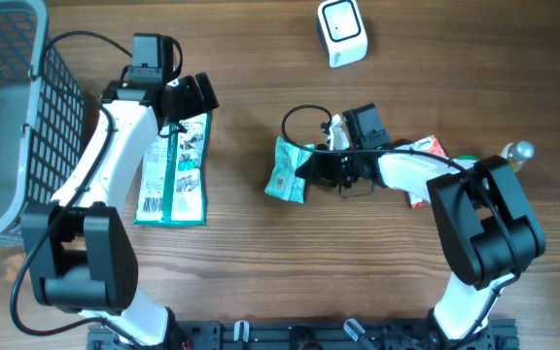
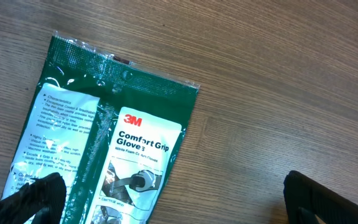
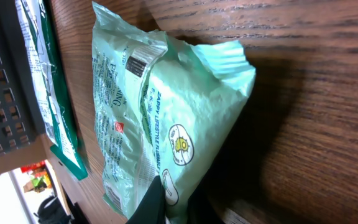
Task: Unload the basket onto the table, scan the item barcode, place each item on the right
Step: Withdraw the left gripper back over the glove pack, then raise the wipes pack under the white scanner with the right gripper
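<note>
Bag [image 1: 287, 171] sits mid-table, pinched at one edge by the closed right gripper [image 1: 311, 170]; the left gripper [image 1: 191, 97] gapes wide over the gloves [image 1: 173, 175]. That thin pinch may slip, or crinkled film may hide the barcode [image 3: 135, 61] from the scanner [image 1: 341, 31].

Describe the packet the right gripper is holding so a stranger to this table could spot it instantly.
On the wooden table, look near the middle, just left of the right gripper. The crinkled mint-green pouch is pinched there by its edge. Unlike the flat, dark-green 3M gloves packet farther left, it is paler, smaller and puffed up.
</note>
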